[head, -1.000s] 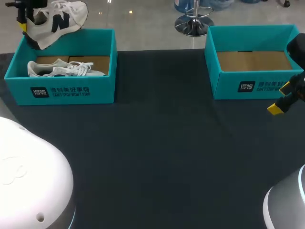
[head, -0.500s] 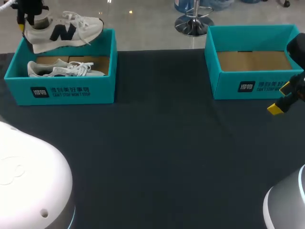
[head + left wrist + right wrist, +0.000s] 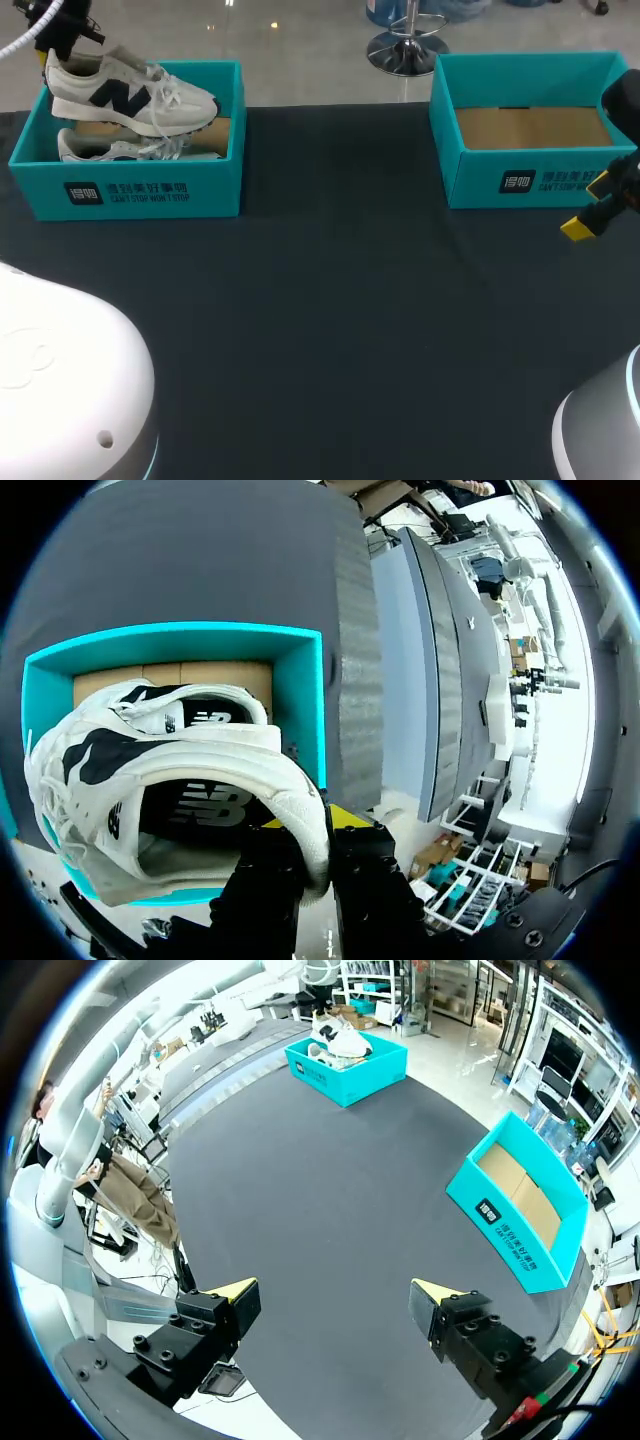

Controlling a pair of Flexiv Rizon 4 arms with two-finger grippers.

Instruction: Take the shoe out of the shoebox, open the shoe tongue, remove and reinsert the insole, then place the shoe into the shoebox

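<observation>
Shoe (image 3: 130,97): held by the heel collar in the left claw (image 3: 310,852), which is clamped on it. It hangs just above the left box (image 3: 125,190).
Second shoe (image 3: 118,150): lying inside that box.
Right claw (image 3: 335,1305): spread wide, empty, over the bench (image 3: 330,330) beside the right box (image 3: 540,185).
Progress: early; the shoe is being lowered back toward the box.
Outstanding: setting down in the box, letting go.

A dark table (image 3: 330,330) carries a second teal box (image 3: 480,185).
</observation>
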